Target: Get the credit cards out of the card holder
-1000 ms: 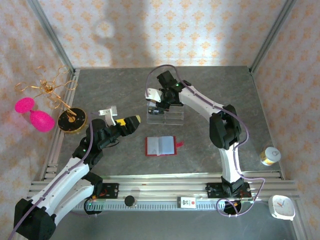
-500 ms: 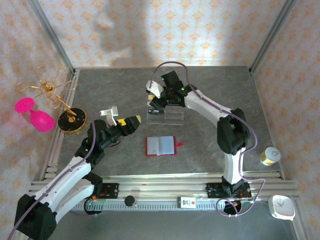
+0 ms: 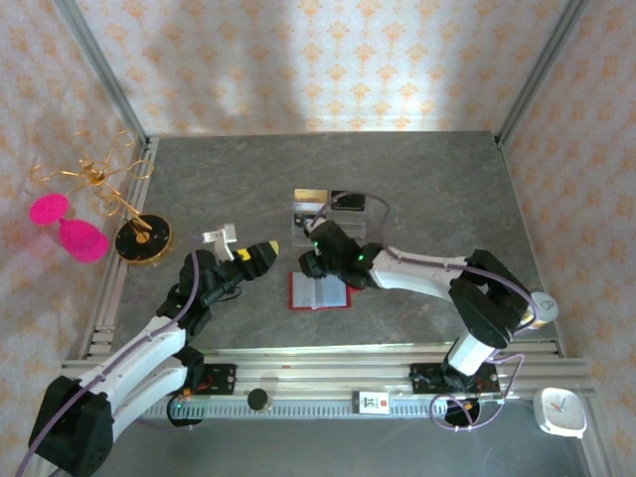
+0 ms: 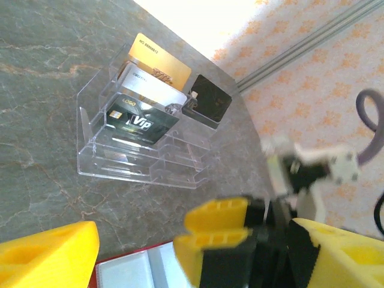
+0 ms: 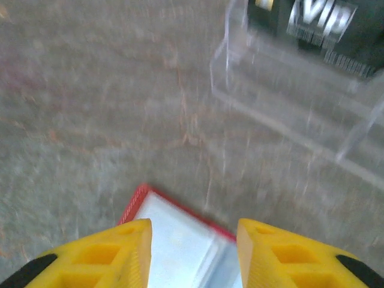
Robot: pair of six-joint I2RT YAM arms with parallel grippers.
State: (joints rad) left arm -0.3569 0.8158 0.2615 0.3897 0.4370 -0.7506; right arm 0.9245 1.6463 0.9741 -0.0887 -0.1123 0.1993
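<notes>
Overhead view: bright, even light. There is a pale wash high on the back wall (image 3: 328, 50). The bench (image 3: 199, 179) reads mid-grey with soft, faint shadows, and the focus holds to the corners.

Left wrist view: the top centre is blown out white. The acrylic stand (image 4: 138, 162) is crisp with small glints. The left pincer (image 4: 135, 240), close to the lens, is out of focus, and the right arm (image 4: 312, 171) is smeared.

Right wrist view: the whole frame is blurred and the stand is streaked. The right pincer (image 5: 192, 240) is comparatively sharp.
</notes>
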